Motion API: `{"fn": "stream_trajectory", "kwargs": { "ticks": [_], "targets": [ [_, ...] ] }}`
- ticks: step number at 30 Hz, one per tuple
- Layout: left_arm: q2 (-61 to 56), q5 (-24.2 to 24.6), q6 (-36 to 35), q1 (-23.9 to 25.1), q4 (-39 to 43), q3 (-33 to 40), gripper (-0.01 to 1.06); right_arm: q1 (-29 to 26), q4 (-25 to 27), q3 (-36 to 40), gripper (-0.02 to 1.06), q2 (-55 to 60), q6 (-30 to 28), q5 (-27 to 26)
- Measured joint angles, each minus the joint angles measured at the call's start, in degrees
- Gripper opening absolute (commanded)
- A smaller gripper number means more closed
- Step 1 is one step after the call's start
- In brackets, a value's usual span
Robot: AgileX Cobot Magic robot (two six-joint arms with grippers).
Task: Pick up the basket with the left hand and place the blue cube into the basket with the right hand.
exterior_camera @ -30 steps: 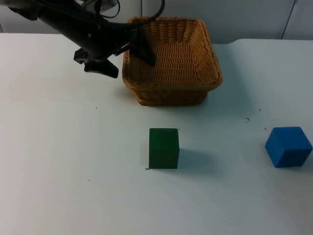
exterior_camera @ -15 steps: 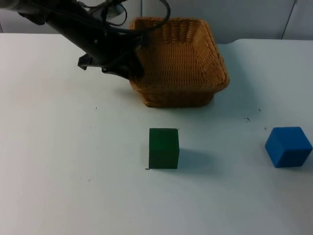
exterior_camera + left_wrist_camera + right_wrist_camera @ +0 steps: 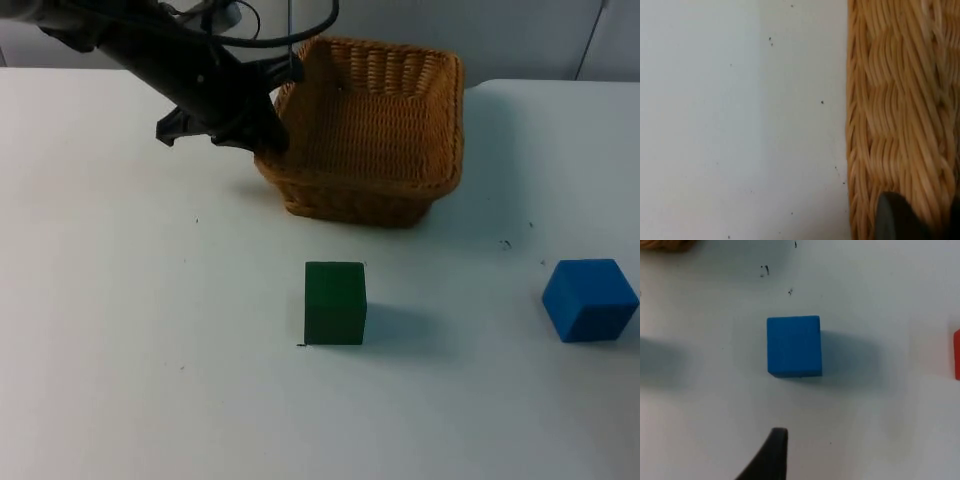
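Wicker rim clamped in my left gripper point(image 3: 268, 128); basket point(image 3: 370, 130) tilted, near edge on the table. I'd lift it level. Right gripper point(image 3: 774, 450) hovers short of blue cube point(image 3: 590, 299), fingers' state unclear; green cube point(image 3: 335, 302) lies between.
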Motion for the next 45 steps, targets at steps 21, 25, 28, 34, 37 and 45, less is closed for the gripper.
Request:
{"fn": "stream_trajectory", "kwargs": {
  "ticks": [21,25,28,34,37,45],
  "targets": [
    [-16.49,3.72,-11.12,0.0,4.87,6.42,0.0,0.0,0.0,0.0,1.03,0.0,-0.11,-0.1],
    [-22.08,0.99,-10.9,0.1,4.85,13.83,0.0,0.0,0.0,0.0,1.03,0.0,-0.11,-0.1],
    [-28.82,-2.98,-8.76,0.74,3.8,24.69,0.0,0.0,0.0,0.0,1.03,0.0,-0.11,-0.1],
    [-35.69,-5.07,-1.71,3.66,-1.55,37.19,0.0,0.0,1.11,0.0,1.03,0.0,-0.11,-0.1],
    [-40.7,-6.15,6.24,6.27,-8.84,46.09,0.0,0.0,2.31,0.0,1.03,0.0,-0.11,0.45],
    [-50.25,-7.68,22.72,11.95,-20.57,64.84,0.0,3.87,2.79,-0.14,1.03,0.0,-0.11,2.76]
  ]
}}
